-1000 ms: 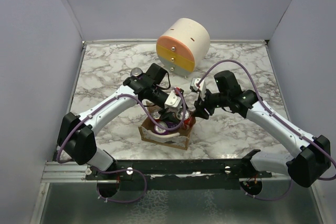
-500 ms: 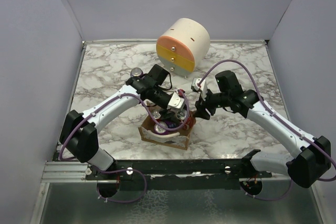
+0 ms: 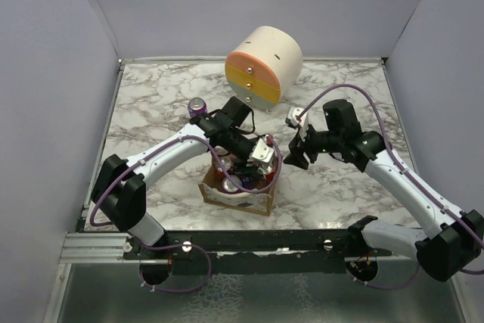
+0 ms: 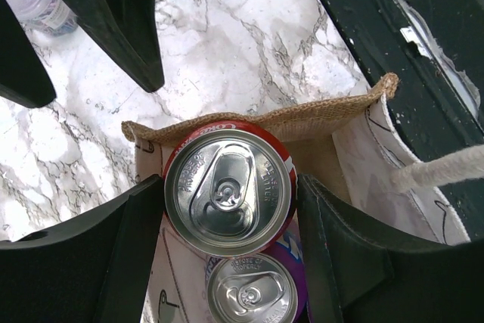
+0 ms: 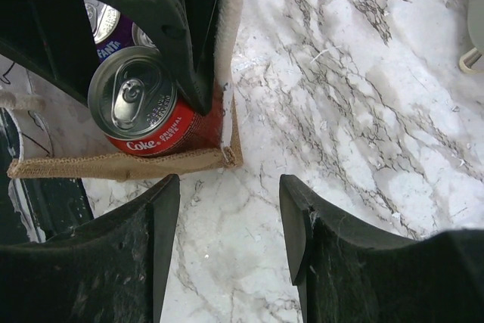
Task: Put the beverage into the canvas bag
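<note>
1. Coke can [image 4: 227, 191], red with its silver top facing up, sits clamped in the left gripper [image 4: 227, 187], the black jaws pressing against both sides of it.
2. Directly under this pincer lies the open mouth of the canvas bag [image 4: 302, 119]. The can is at one corner of the bag. From the right wrist view its lower part is behind the burlap rim and its red upper band shows above it.
3. Inside the bag, just beside the held can on the wrist side of the pincer, stands a purple can [image 4: 253, 293]. A whitish rope handle [image 4: 446, 168] crosses the bag's pale lining off to one side of the jaws.
4. The right gripper [image 5: 227, 217] hangs with its jaws spread wide and nothing between them, over the marble table [image 3: 151, 104] just outside that same corner of the bag.
5. Well beyond both pincers stands the round drawer cabinet [image 3: 263, 64]. A second purple can [image 3: 197, 105] stands upright on the marble, behind the left arm and apart from the bag.
</note>
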